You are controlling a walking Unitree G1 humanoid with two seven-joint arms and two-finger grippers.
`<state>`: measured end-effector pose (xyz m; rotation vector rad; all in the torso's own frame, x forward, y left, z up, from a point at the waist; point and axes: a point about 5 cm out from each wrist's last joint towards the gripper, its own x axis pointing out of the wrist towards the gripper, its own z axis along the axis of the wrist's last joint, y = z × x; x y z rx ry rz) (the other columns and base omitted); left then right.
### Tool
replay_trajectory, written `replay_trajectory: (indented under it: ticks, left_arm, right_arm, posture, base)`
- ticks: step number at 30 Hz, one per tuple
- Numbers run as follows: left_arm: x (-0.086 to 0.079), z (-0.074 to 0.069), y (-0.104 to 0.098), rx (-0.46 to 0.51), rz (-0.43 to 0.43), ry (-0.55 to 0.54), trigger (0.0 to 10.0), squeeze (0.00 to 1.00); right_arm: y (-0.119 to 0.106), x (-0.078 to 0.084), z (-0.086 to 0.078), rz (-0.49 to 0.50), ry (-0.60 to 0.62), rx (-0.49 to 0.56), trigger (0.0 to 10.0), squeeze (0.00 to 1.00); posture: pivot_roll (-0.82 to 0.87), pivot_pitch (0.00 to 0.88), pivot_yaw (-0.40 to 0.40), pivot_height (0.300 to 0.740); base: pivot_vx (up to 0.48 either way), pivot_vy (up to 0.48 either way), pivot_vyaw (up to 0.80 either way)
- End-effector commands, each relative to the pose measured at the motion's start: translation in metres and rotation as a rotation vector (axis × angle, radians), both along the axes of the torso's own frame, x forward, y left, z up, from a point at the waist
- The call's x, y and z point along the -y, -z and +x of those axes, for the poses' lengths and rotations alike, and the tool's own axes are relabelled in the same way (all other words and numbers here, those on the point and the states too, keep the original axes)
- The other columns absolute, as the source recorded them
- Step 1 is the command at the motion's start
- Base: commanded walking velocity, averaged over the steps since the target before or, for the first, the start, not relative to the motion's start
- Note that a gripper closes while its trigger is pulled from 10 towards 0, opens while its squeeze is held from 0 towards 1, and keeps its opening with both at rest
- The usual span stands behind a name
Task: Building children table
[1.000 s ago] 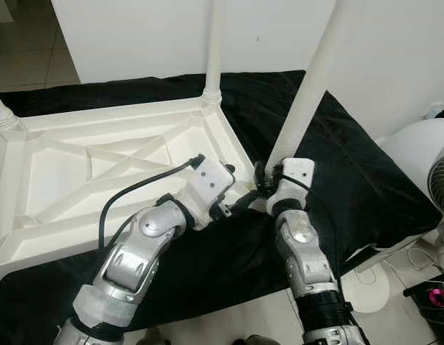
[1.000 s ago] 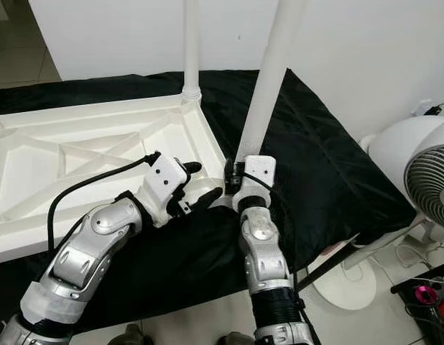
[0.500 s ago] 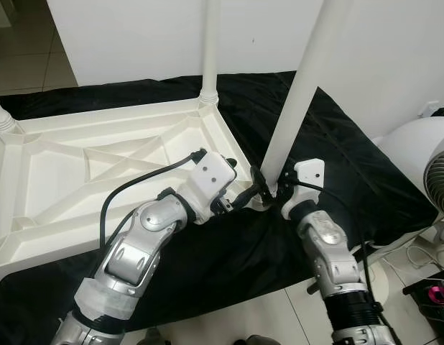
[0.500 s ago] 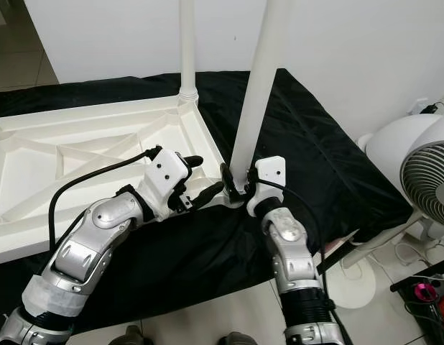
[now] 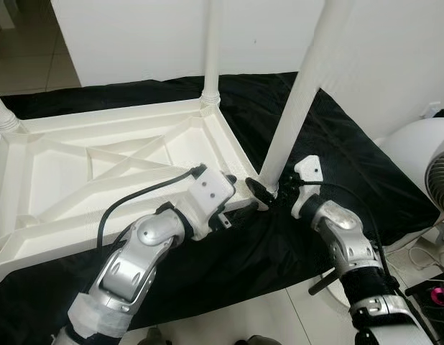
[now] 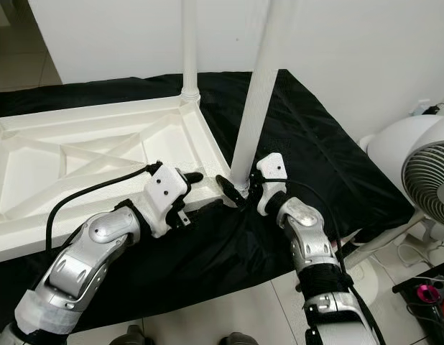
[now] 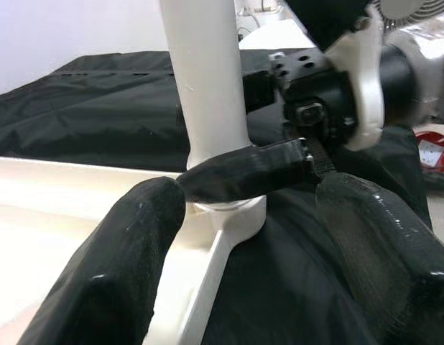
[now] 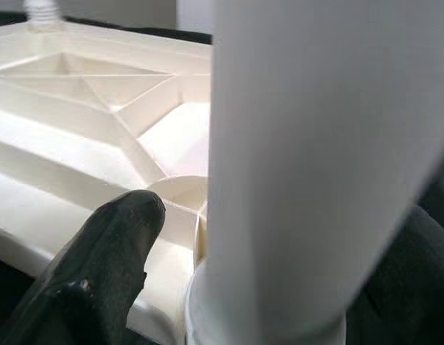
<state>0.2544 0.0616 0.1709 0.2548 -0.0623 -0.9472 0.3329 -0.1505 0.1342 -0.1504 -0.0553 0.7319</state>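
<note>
A: The right gripper point(image 6: 240, 192) has its jaws open around the foot of the near table leg point(image 6: 254, 108), centre of the frame, at the tabletop's point(image 5: 100, 172) corner socket.

B: The leg leans about as it did a second ago, and the right forearm has swung out rightward. Probably seating it.

A: The left gripper point(image 7: 236, 237)?

B: Jaws wide, holding nothing, just beside the socket. The left wrist view shows one right finger point(image 7: 243, 172) reaching across the leg, which the head views hardly reveal.

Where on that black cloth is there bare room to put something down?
Free: the black cloth between the near leg and the fan, and the strip behind the tabletop. Crowded: the near corner, where the right gripper stands open around the leg and the left gripper sits.
</note>
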Motion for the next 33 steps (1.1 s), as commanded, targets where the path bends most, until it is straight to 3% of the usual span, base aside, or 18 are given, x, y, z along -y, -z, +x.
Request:
replay_trajectory:
  ticks: [1, 7, 8, 25, 26, 27, 28, 33]
  left_arm:
    - [0.003, -0.005, 0.001, -0.017, 0.018, 0.063, 10.0, 0.0]
    - [0.003, -0.003, 0.0, -0.005, 0.03, 0.055, 10.0, 0.0]
    - [0.004, -0.003, 0.0, -0.004, 0.029, 0.055, 10.0, 0.0]
    - [0.006, -0.004, -0.002, -0.008, 0.024, 0.058, 10.0, 0.0]
    - [0.007, -0.004, -0.001, -0.008, 0.023, 0.059, 10.0, 0.0]
    - [0.007, -0.004, -0.001, -0.008, 0.023, 0.059, 10.0, 0.0]
    - [0.008, -0.004, -0.001, -0.008, 0.022, 0.06, 10.0, 0.0]
    - [0.01, -0.004, 0.0, -0.01, 0.019, 0.058, 10.0, 0.0]
  right_arm:
    - [-0.001, 0.002, 0.003, -0.027, -0.019, 0.01, 10.0, 0.0]
    - [-0.001, -0.001, 0.01, -0.063, -0.066, 0.001, 9.5, 0.0]
    - [0.0, -0.001, 0.011, -0.071, -0.077, -0.007, 0.0, 0.0]
    - [0.014, 0.006, 0.01, -0.045, -0.085, -0.076, 0.0, 0.0]
    - [0.016, 0.008, 0.01, -0.041, -0.069, -0.079, 2.6, 0.0]
    - [0.016, 0.008, 0.01, -0.041, -0.069, -0.079, 2.6, 0.0]
    - [0.016, 0.007, 0.01, -0.013, -0.052, -0.086, 10.0, 0.0]
    - [0.016, 0.0, 0.014, 0.033, 0.092, -0.11, 10.0, 0.0]
  posture:
    - [0.0, 0.0, -0.013, 0.74]
    - [0.0, 0.0, -0.013, 0.74]
    - [0.0, 0.0, -0.013, 0.74]
    - [-0.02, 0.0, -0.021, 0.74]
    - [-0.02, 0.0, -0.021, 0.74]
    - [-0.02, 0.0, -0.021, 0.74]
    - [-0.02, 0.0, -0.024, 0.74]
    - [-0.02, 0.0, -0.033, 0.74]
  base:
    - [0.0, 0.0, 0.0]
    - [0.0, 0.0, 0.0]
    - [0.0, 0.0, 0.0]
    - [0.0, 0.0, 0.0]
    - [0.0, 0.0, 0.0]
    - [0.0, 0.0, 0.0]
    - [0.0, 0.0, 0.0]
    - [0.0, 0.0, 0.0]
